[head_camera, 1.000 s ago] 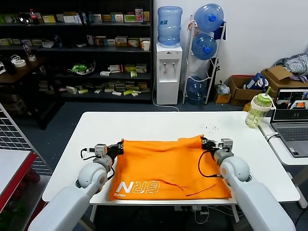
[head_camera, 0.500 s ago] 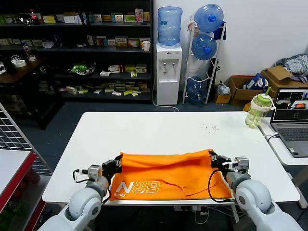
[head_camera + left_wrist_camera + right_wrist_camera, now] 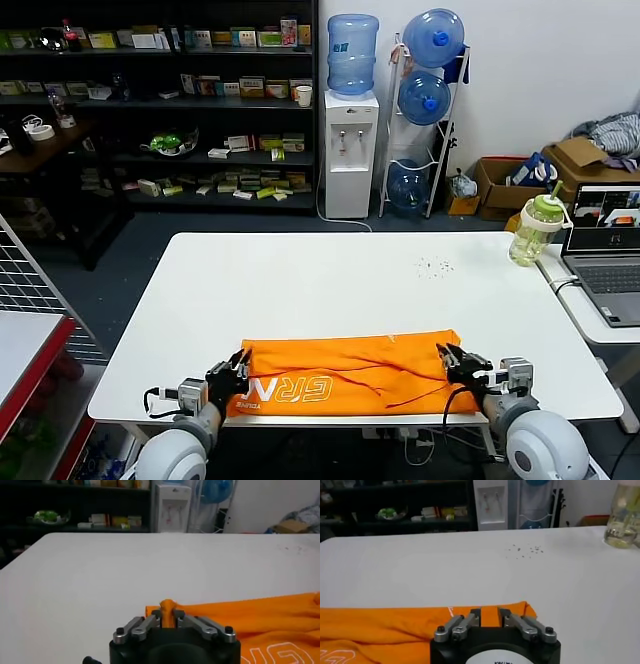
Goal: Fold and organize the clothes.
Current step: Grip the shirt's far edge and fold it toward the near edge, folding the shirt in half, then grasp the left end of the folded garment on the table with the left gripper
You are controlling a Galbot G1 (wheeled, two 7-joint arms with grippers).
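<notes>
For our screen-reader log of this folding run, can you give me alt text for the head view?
An orange T-shirt lies in a narrow band along the near edge of a white table, white lettering showing. The left gripper pinches its left end and the right gripper is open over its right end. Shelves and a water cooler stand behind.

Grey rounded wrist housings, black left gripper (image 3: pixel 236 368), black right gripper (image 3: pixel 450 357), black cables, silver screwed linkages
</notes>
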